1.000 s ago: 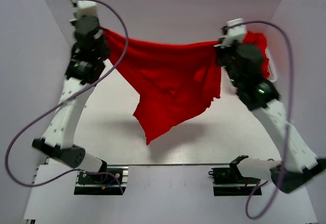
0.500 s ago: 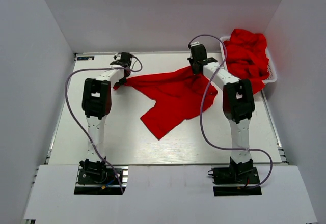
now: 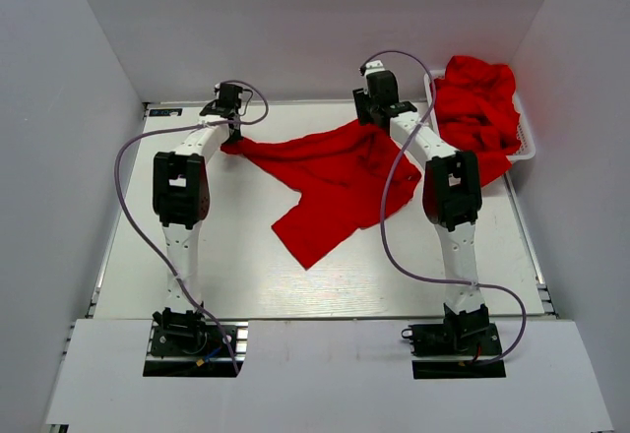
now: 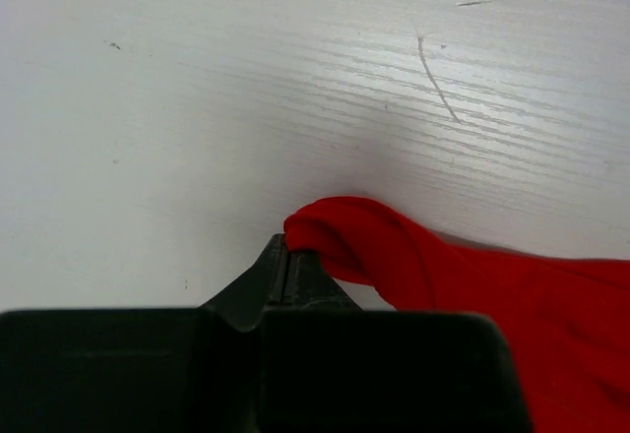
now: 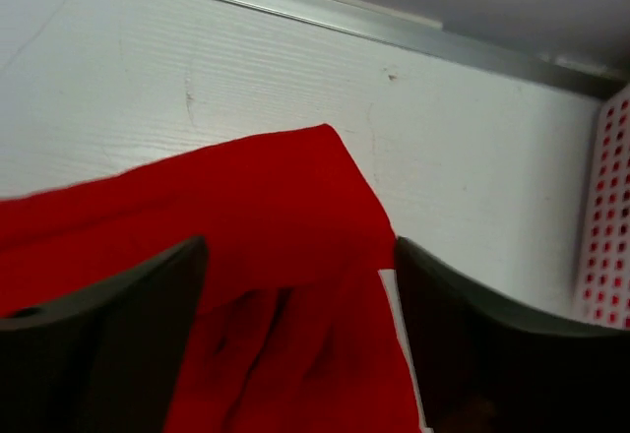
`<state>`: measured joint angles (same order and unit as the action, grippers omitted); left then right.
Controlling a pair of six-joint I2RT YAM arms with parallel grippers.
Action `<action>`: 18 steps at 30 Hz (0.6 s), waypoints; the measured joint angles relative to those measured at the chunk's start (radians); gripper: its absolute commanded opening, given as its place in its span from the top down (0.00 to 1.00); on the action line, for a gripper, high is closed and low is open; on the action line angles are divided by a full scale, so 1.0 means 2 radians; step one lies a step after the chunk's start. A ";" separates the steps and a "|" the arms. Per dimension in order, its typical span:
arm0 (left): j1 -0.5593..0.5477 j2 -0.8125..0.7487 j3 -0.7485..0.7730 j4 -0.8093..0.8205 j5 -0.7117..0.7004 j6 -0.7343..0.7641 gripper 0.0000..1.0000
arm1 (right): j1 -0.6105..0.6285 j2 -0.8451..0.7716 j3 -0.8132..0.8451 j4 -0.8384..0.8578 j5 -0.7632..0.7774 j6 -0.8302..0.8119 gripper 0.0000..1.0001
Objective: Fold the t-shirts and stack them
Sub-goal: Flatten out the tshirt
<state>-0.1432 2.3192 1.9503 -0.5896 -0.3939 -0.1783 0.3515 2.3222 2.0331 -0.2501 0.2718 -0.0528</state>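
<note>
Two arms reach straight out to the far side of the table [image 3: 197,276], wrists low. The left gripper [image 4: 287,256] is pressed together on a bunched corner of the red t-shirt [image 3: 330,182], right at the tabletop. The right gripper [image 5: 300,246] stands spread, its fingers on either side of the opposite corner, which lies flat. The shirt sprawls on the table between them. More t-shirts [image 3: 477,98] are heaped in the white mesh basket [image 3: 525,148] at the far right. Half a second ago the left corner sat nearer the bases. A second ago the shirt hung in the air between raised arms.
</note>
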 measured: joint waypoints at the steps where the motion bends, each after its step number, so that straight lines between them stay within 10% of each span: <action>1: 0.001 0.000 0.001 0.000 0.005 0.003 1.00 | 0.000 0.001 0.000 0.002 -0.004 0.001 0.10; 18: 0.030 0.004 0.033 -0.003 0.066 0.016 1.00 | 0.070 -0.185 -0.174 -0.084 -0.094 0.009 0.10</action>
<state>-0.0837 2.3280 2.0159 -0.5964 -0.2623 -0.1471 0.4919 1.9530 1.6848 -0.4179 0.0841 -0.0345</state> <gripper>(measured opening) 0.025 0.904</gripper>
